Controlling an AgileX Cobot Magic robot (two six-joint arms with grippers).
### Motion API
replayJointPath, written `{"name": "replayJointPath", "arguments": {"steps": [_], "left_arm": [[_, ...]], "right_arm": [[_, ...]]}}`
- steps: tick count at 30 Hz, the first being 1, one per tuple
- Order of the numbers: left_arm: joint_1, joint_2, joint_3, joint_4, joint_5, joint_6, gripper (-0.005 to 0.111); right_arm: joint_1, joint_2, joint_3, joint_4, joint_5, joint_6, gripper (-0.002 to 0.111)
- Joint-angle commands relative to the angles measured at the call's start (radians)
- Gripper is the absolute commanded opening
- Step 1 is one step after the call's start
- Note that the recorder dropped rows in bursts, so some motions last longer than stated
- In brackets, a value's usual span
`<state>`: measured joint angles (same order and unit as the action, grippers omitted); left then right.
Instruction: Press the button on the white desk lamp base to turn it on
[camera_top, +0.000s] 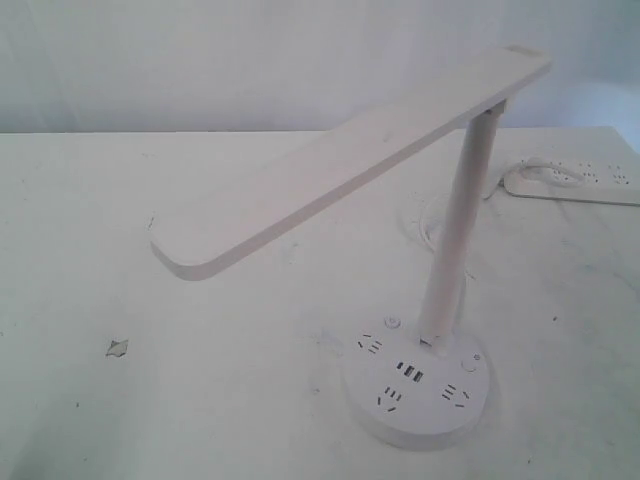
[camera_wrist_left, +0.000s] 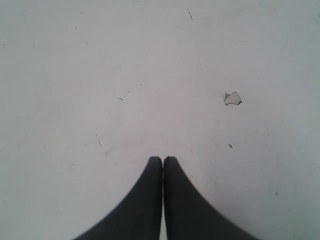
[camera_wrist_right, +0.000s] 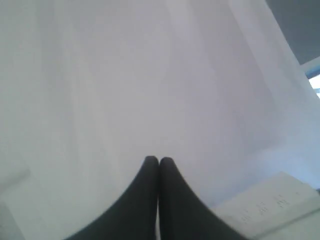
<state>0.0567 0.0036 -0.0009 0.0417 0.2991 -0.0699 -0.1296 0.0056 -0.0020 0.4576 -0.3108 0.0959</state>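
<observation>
Your left gripper (camera_wrist_left: 162, 161) has its 2 fingers pressed together, gripping nothing, above the bare table (camera_wrist_left: 75, 75). Your right gripper (camera_wrist_right: 159, 161) is likewise pinched closed and empty, with the power strip (camera_wrist_right: 270, 202) beyond it. In the exterior view the white desk lamp base (camera_top: 415, 425) sits at 5 o'clock, and the button (camera_top: 468, 362) lies on its top, at 3 o'clock from the foot of the post (camera_top: 455, 230).

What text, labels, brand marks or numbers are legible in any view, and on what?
No legible text in any view.
white desk lamp base: no lettering visible; the tiny icons on its top are too small to read.
power strip: no readable marking, blurred in both the exterior and right wrist views.
table: scuffs and a chipped spot only, no writing.
</observation>
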Motion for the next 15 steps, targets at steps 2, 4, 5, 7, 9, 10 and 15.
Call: {"name": "replayJointPath", "arguments": {"steps": [2,4,5,7,9,10,15], "left_arm": [[0.001,-0.004,0.001,-0.007,0.007,-0.001,0.000],[0.001,-0.004,0.001,-0.007,0.007,-0.001,0.000],[0.001,-0.004,0.001,-0.007,0.007,-0.001,0.000],[0.001,-0.004,0.001,-0.007,0.007,-0.001,0.000],[0.001,-0.004,0.001,-0.007,0.007,-0.001,0.000],[0.001,-0.004,0.001,-0.007,0.007,-0.001,0.000],[0.001,-0.004,0.001,-0.007,0.007,-0.001,0.000]], "right_arm": [[-0.004,-0.006,0.002,0.014,-0.227,0.248,0.000],[-0.004,-0.006,0.002,0.014,-0.261,0.248,0.000],[-0.004,-0.006,0.002,0.014,-0.271,0.248,0.000],[-0.004,-0.006,0.002,0.014,-0.281,0.250,0.000],[-0.004,-0.006,0.002,0.014,-0.321,0.287,0.000],[-0.004,-0.006,0.002,0.014,-0.419,0.352,0.000],[-0.004,0.007,-0.118,-0.377,-0.512,0.452,0.000]]}}
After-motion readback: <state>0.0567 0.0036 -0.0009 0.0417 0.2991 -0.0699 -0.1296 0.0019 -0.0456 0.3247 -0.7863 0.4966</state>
